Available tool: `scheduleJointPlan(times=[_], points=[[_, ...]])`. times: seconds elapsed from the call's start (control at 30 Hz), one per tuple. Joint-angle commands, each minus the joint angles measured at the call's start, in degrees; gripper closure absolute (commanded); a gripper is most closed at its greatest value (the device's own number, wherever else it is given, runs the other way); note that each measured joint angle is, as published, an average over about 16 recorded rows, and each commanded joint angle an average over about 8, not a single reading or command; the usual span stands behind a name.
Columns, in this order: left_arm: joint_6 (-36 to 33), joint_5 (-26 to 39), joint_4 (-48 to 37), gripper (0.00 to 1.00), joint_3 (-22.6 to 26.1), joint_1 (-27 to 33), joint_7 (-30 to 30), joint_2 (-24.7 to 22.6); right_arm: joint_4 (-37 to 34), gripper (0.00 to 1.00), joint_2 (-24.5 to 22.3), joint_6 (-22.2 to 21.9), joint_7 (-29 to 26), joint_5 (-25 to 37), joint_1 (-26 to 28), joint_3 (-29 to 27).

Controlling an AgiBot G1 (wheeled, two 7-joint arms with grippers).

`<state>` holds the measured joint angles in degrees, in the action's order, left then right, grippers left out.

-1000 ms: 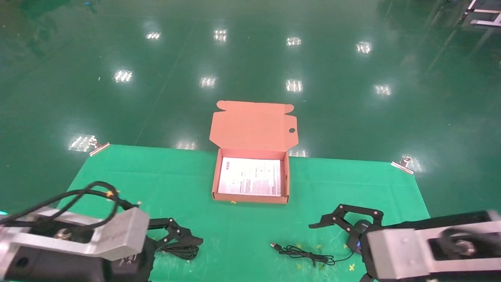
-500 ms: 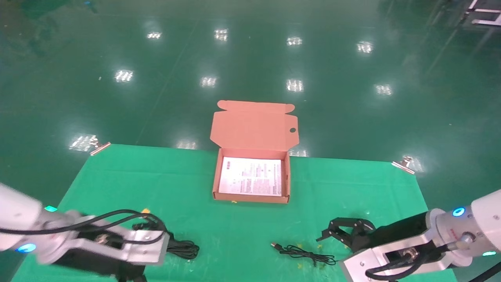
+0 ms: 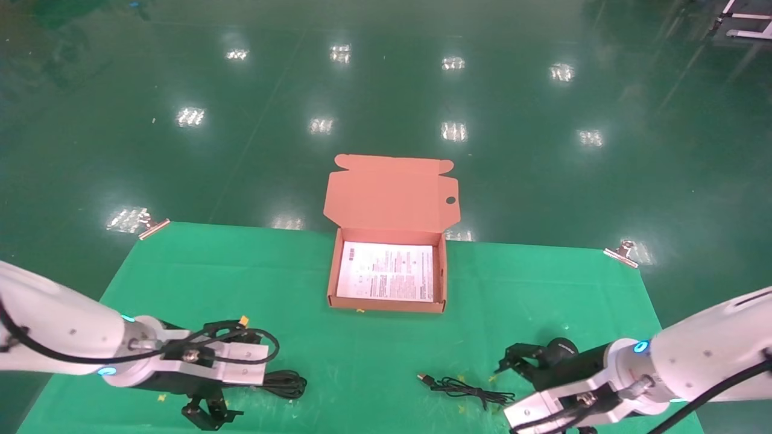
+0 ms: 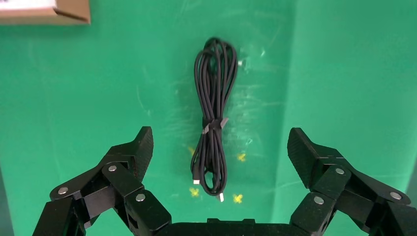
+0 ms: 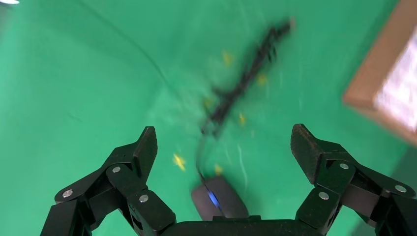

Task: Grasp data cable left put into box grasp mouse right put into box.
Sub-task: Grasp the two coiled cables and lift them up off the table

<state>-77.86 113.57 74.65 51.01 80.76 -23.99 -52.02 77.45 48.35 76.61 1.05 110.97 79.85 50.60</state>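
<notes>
Head view hides most of the data cable [image 3: 284, 384]: only a black loop end shows past the left wrist at approx 7 o'clock on the counter [image 3: 512, 283]. Left wrist view gives it whole: data cable [image 4: 213, 129] is a long narrow bundle of black loops, cinched w/ a tie about mid-length, small plug ends at one end by yellow marks, lying flat on green cloth. Left claw [image 4: 220, 147] is spread wide, fingers either side of the bundle, not touching it; in head view left claw [image 3: 208, 414] sits near the counter's front edge.

Mouse [image 5: 220, 197] seen best in right wrist view: black, oval, blue-lit wheel, centred betw the wide-spread fingers of the right claw [image 5: 223, 145], no contact visible. Its thin cord [image 5: 236, 88] runs away across the cloth, blurred. Head view: right claw [image 3: 520, 361] at approx 5 o'clock, mouse partly hidden behind it; cord [image 3: 470, 390] w/ USB plug lies loose at 6 o'clock.

Box [image 3: 386, 305] at counter centre towards 12 o'clock, lid open and standing back, round hole near lid's right edge, white printed sheet [image 3: 386, 272] flat inside. Bare green cloth betw box and both items. Metal clips at far corners: left [image 3: 152, 227], right [image 3: 621, 254]
</notes>
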Motion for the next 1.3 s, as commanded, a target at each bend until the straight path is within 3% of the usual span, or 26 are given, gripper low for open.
scheduleJointPlan(times=[0.03,0.27,0.53,0.97,1.0,1.03,1.07,1.23,1.27,1.3], points=[[1.16,2.66,0.07,0.00,0.76,-0.72,-1.27,-0.66,0.03,0.00,0.55,-2.78,-1.31,4.15,-1.22,0.84],[4.45,4.14,-8.07,0.00,1.17,-1.90,-1.97,-3.93,-0.74,0.00,2.70,-7.60,-9.79,11.94,-5.13,1.70],[8.15,2.69,-21.27,0.00,0.47,-0.87,1.86,-7.83,-6.08,0.00,6.15,-8.67,-16.44,12.02,-6.18,0.87],[11.28,-0.71,-36.14,0.00,-1.16,1.51,8.74,-11.53,-19.43,0.00,11.74,-11.60,-14.64,9.10,-4.88,0.03],[11.44,-0.88,-36.80,0.00,-1.24,1.66,9.25,-11.69,-20.01,0.06,12.06,-11.97,-14.50,9.24,-4.89,0.07],[11.58,-1.05,-37.45,0.00,-1.32,1.81,9.76,-11.84,-20.57,0.19,12.37,-12.38,-14.38,9.44,-4.92,0.13],[11.65,-1.22,-38.05,0.07,-1.40,1.95,10.19,-11.98,-21.07,0.31,12.64,-12.77,-14.31,9.62,-4.97,0.17],[11.85,-1.78,-40.75,0.70,-1.66,2.46,11.62,-12.63,-23.45,0.94,13.60,-14.51,-14.18,10.62,-5.17,0.33],[11.91,-1.81,-41.10,0.82,-1.68,2.52,11.78,-12.73,-23.85,1.00,13.68,-14.81,-14.23,10.77,-5.21,0.31],[11.96,-1.84,-41.38,0.95,-1.69,2.57,11.89,-12.81,-24.19,1.00,13.76,-15.05,-14.28,10.85,-5.25,0.27]])
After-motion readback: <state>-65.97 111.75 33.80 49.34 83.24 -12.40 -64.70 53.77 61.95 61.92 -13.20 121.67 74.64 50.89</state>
